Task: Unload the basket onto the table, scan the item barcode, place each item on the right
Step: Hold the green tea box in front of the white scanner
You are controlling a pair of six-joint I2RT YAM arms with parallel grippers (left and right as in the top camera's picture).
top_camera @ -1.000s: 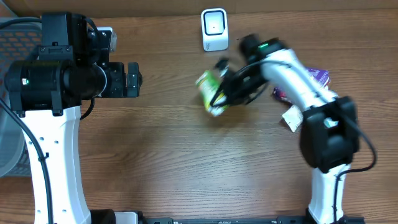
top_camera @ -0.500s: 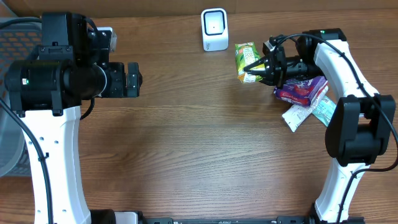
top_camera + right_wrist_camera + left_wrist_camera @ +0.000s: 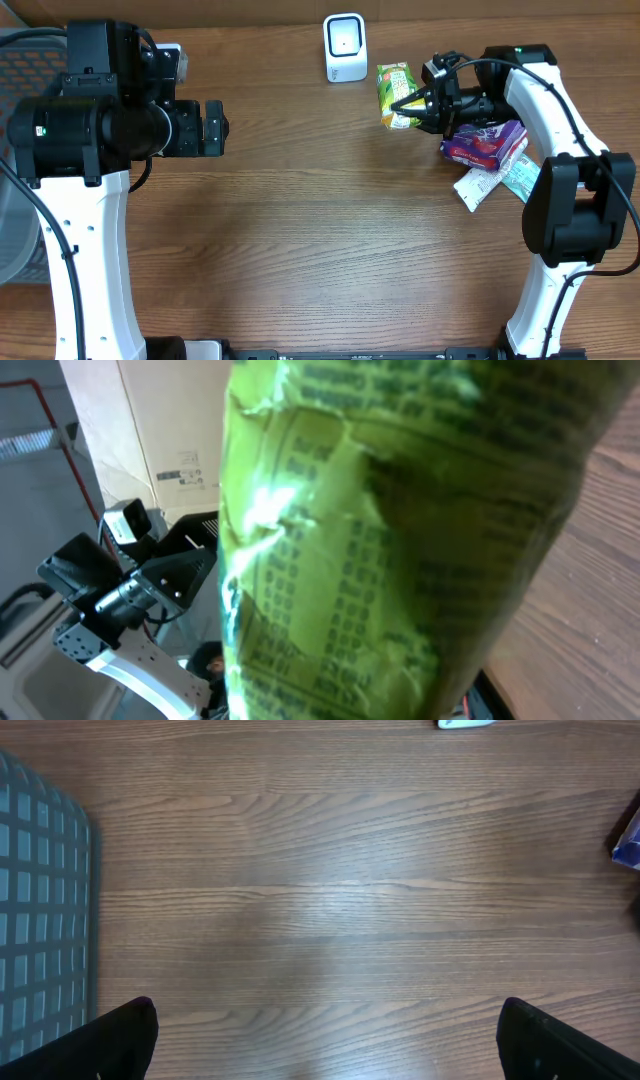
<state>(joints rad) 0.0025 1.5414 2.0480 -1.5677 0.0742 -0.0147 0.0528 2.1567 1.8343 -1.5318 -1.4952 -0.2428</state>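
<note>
**Moved off mid-table: green packet brought beside the scanner**

Since the earlier frame the right gripper had swung back from mid-table. It stood clenched on the green packet's edge, holding it out ahead of its fingertips. The scanner sat just beyond, and a purple packet lay behind the wrist. The left gripper hung spread wide, grasping nothing. I judged the packet light, soft and crinkly, best pinched at a seam clear of the print. Only the right wrist view showed creased foil and fine print; overhead gave placement alone.

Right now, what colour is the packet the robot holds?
The packet is yellow-green; right wrist view shows it best.
</note>
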